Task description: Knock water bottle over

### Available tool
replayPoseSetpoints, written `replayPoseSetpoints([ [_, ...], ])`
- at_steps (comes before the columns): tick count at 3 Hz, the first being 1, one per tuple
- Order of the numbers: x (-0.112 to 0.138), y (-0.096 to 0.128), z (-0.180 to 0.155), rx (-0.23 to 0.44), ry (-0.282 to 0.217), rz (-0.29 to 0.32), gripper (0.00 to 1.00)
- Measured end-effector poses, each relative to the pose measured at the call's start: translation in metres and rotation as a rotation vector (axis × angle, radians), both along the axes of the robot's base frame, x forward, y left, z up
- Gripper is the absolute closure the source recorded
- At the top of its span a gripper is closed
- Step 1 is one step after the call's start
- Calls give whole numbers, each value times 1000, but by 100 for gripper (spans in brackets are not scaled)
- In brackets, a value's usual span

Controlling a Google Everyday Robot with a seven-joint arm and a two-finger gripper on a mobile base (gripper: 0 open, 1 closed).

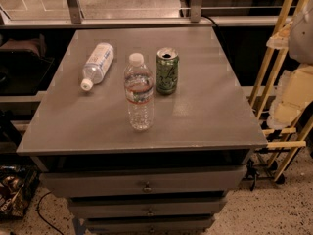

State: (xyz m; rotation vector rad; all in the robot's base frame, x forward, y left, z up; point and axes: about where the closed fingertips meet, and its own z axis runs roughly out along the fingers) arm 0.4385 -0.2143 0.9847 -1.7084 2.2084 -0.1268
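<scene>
evidently the water bottle (139, 94) stands upright, untouched, since the pincer is at the far right, wide open.

Water bottle (139, 94) front-ctr on table (210, 106) — can (167, 72) behind-R, 2nd bottle (98, 65) (lying) behind-L; gripper (301, 35) far-R.

Ribbed clear plastic water bottle (139, 94) — smooth table (205, 112).

Nothing legible: the print on the water bottle (139, 96), lying bottle (98, 63) and can (167, 72) is too small to read. The gripper (302, 33) is at the far right.
</scene>
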Motion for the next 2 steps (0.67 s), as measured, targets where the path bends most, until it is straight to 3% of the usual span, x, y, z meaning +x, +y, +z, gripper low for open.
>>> replayPoseSetpoints([
  [1,0,0,0,0,0,0,0],
  [2,6,11,-5,85,-5,32,0],
])
